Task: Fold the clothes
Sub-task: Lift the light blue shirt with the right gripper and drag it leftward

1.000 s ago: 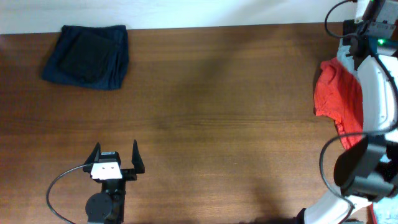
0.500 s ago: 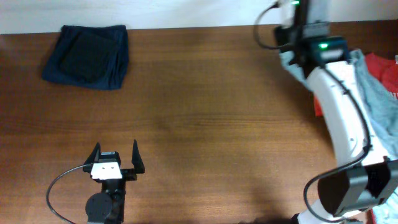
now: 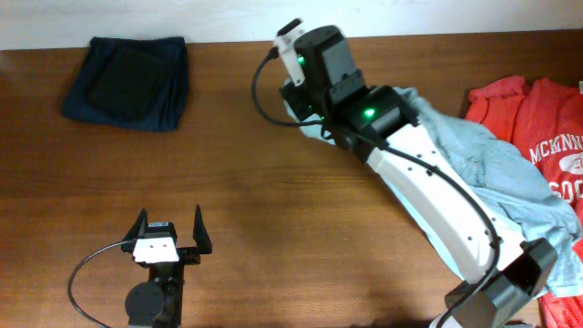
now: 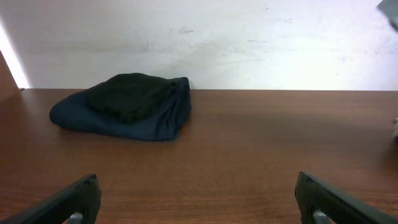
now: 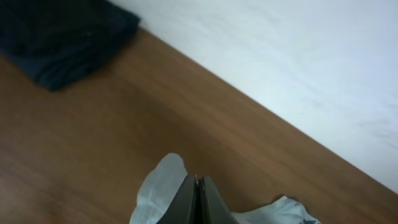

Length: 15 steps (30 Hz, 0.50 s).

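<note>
The pale grey-teal T-shirt [image 3: 469,150] trails across the table from the back middle to the right edge, partly under my right arm. My right gripper [image 5: 197,182] is shut on a bunched edge of it, and pale cloth [image 5: 158,186] hangs beside the jaws. In the overhead view the right gripper [image 3: 305,102] is at the back middle, with its fingertips hidden under the wrist. The red T-shirt with white lettering [image 3: 533,118] lies flat at the far right. My left gripper [image 3: 169,230] is open and empty near the front left, and its wrist view [image 4: 199,202] shows only bare table between the fingers.
A folded dark blue garment [image 3: 127,82] lies at the back left corner and also shows in the left wrist view [image 4: 124,106]. A white wall [image 4: 249,37] runs along the table's far edge. The right arm's cable loops near the back middle.
My right arm has swung from the far right to the back middle, dragging the grey-teal T-shirt leftward off the red one. The red T-shirt now lies partly uncovered. The left arm has not moved.
</note>
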Tool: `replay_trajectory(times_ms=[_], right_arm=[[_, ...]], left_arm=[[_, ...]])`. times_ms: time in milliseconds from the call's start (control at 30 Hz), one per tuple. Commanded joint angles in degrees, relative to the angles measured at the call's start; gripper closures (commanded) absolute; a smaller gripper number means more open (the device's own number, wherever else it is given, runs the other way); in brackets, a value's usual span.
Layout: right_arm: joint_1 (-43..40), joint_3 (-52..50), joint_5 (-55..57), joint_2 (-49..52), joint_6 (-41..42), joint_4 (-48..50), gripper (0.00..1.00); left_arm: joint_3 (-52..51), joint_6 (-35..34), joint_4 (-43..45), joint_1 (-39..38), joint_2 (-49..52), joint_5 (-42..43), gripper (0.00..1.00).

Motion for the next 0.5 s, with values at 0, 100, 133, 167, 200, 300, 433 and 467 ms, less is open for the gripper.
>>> replay_trajectory(times_ms=[0,100,133,167,200,300,433,467], right_arm=[[0.50,1.29,-5.73,2.60,1.18,1.05,0.96],[0.50,1.29,-11.78,4.61,2.73,2.32,0.96],[0.50,1.29,-13.18,5.29,3.61,2.67,0.96],[0.50,1.29,-14.05,5.73,3.76,2.86,0.96],[0.50,1.29,-14.69,5.97,3.74,2.99,0.96],[0.50,1.29,-15.15,6.78,3.74,3.41,0.96],[0.50,1.29,-15.13,6.78,3.72,3.34,0.96],[0.50,1.29,-15.13,6.78,3.72,3.23,0.96]], left_arm=[[-0.11,0.90,-0.24,0.22,-0.33,0.42,0.01],[-0.11,0.90,-0.24,0.22,-0.35,0.42,0.01],[-0.11,0.90,-0.24,0.22,-0.35,0.42,0.01],[-0.11,0.90,-0.24,0.22,-0.35,0.42,0.01],[-0.13,0.90,-0.24,0.22,-0.35,0.42,0.01],[-0.11,0.90,-0.24,0.22,-0.35,0.42,0.01],[-0.11,0.90,-0.24,0.22,-0.35,0.42,0.01],[-0.11,0.90,-0.24,0.22,-0.35,0.42,0.01]])
